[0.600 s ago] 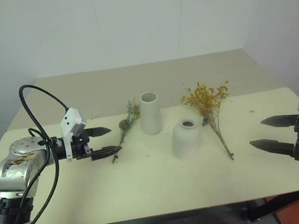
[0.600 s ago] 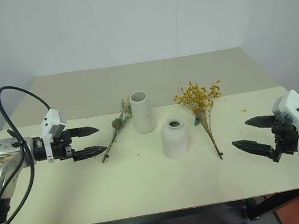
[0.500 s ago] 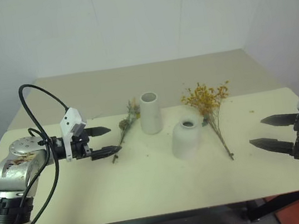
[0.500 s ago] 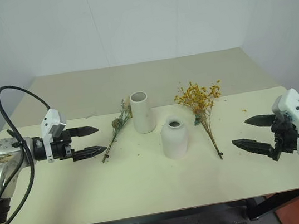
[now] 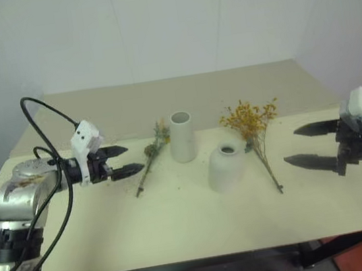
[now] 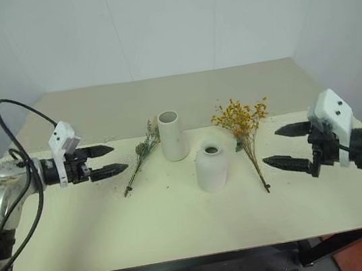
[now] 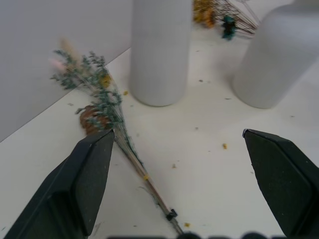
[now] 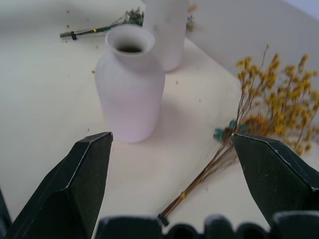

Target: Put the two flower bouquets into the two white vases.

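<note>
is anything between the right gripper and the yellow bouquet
Nothing visible. The open right gripper faces the yellow bouquet over bare table; the dome vase stands beyond the stems.

A pale cream table carries everything. Just past the left gripper the grey-green bunch is laid flat, with the tall cylinder vase stood beyond it. Ahead of the right gripper the yellow-orange bunch is laid, the dome-shaped vase stood just beyond. Small crumbs are scattered around them.
</note>
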Robot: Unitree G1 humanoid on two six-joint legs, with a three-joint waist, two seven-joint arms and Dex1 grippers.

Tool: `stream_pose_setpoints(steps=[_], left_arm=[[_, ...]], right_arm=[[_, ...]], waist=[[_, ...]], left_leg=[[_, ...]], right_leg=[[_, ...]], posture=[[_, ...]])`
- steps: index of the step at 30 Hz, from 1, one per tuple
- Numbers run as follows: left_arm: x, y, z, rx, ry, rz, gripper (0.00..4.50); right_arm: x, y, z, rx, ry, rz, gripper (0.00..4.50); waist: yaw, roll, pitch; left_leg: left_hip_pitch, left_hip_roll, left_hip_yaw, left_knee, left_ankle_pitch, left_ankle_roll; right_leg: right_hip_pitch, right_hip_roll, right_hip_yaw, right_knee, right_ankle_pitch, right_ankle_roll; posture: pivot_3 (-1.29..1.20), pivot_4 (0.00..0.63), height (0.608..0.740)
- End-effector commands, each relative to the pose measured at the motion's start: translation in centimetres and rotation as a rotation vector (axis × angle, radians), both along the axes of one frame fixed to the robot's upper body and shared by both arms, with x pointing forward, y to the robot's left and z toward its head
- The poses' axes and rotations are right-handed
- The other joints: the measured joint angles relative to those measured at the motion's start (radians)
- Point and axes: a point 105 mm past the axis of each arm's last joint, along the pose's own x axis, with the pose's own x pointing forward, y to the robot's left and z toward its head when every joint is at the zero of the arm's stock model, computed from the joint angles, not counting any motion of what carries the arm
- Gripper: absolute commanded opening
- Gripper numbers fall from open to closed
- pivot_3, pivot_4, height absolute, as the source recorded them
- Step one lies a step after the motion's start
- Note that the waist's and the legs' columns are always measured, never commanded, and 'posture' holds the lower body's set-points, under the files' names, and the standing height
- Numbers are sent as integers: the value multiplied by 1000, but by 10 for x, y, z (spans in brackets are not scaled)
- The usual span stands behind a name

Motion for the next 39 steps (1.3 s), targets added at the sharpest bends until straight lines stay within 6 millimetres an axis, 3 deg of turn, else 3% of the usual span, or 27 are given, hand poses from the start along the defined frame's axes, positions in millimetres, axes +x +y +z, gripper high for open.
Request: stream_pose_setpoints(steps=[1, 9, 20, 23, 30, 35, 39], left_arm=[[14, -4, -4, 20, 85, 103, 4500], [43, -23, -26, 83, 259, 212, 4500], [73, -27, -52, 240, 323, 278, 4500], [76, -31, -59, 262, 328, 268, 3936], [79, -39, -69, 271, 340, 244, 1667], [85, -37, -59, 272, 293, 259, 138], [93, -29, -44, 262, 215, 313, 22]], right_arm=[[17, 10, 29, -40, -147, 11, 4463], [28, 42, 33, -73, -166, 156, 4463], [28, 51, 33, -60, -187, 188, 4463], [25, 51, 32, -53, -188, 187, 4500], [21, 52, 29, -42, -182, 182, 4500], [20, 52, 28, -39, -180, 178, 4500], [20, 52, 27, -34, -176, 173, 4500]], waist=[[-1, 0, 0], [4, 0, 0], [2, 0, 0], [4, 0, 0], [7, 0, 0], [7, 0, 0], [7, 0, 0]], left_leg=[[-1, -1, 0, 0, 0, 0], [-5, -1, -2, 1, 0, 0], [-5, -1, -2, 0, 0, 0], [-5, -2, -2, 1, 0, 0], [-5, -2, -2, 1, 0, 0], [-5, -2, -3, 1, 0, 0], [-5, -2, -3, 1, 0, 0]], right_leg=[[-1, 0, 0, 0, 0, 0], [-4, -1, -2, 0, 0, 0], [-4, -1, -2, 0, 1, -1], [-4, -1, -2, 0, 1, -1], [-3, -2, -3, 0, 1, 0], [-3, -2, -3, 0, 1, 0], [-3, -2, -3, 0, 1, 0]], posture=[[0, 150, 740], [0, 150, 740], [0, 150, 740], [0, 150, 740], [0, 150, 740], [0, 150, 740], [0, 150, 740]])
